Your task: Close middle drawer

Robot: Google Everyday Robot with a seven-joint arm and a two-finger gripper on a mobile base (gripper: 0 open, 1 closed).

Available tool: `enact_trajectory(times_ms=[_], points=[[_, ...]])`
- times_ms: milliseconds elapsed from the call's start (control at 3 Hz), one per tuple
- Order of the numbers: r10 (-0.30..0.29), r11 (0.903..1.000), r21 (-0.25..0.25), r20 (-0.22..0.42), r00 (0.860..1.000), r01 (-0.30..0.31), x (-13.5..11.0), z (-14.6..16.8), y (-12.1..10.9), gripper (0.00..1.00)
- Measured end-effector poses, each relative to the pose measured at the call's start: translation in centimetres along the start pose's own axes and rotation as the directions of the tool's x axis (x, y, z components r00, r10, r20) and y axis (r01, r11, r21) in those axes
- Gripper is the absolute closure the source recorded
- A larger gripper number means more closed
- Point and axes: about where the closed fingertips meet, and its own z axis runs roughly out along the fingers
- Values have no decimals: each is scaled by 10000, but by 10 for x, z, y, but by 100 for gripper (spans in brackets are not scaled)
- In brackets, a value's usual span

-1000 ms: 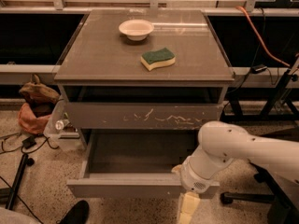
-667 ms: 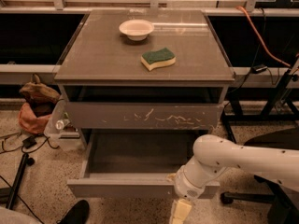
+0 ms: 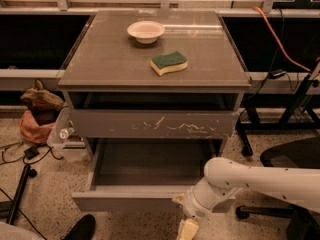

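**Gripper.** The gripper [image 3: 188,229] hangs at the bottom edge of the camera view, pointing down toward the floor, just in front of and below the right part of the middle drawer [image 3: 125,202]. Two cream-coloured fingers show, spread apart. It is open, and nothing can be seen held in it. The white wrist above it lies close against the drawer front, but contact cannot be confirmed.

**Arm.** The white arm [image 3: 260,181] enters from the right and bends down at the wrist, covering the right end of the drawer front.

**Task item.** The middle drawer is pulled well out of the cabinet [image 3: 75,79], below the scratched drawer front [image 3: 155,124]. Its tray floor is exposed and no contents are visible.

**Handling judgement.**
- Weight: probably light – a shallow tray with no visible load.
- Stiffness: rigid panel; it should not flex under a push.
- Surface: flat, smooth and handleless, so there is nothing to grip. Closing calls for a push, not a grasp.
- Contact point: the flat front face, near its middle. An off-centre push at the right end could skew the tray on its runners and make it bind.
- Direction: straight back into the cabinet, level with the tray.

**Surroundings.** A bowl [image 3: 145,31] and a sponge [image 3: 169,63] rest on the cabinet top, well apart from the drawer – neither should affect the push.
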Motion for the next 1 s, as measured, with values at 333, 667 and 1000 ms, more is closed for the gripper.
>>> enact_trajectory(times_ms=[333, 667, 1000], points=[[100, 9998, 186, 187, 9998, -103, 6, 3, -4, 0], [176, 9996, 229, 254, 9995, -182, 12, 8, -7, 0], [27, 9996, 269, 279, 9996, -35, 14, 19, -26, 0]])
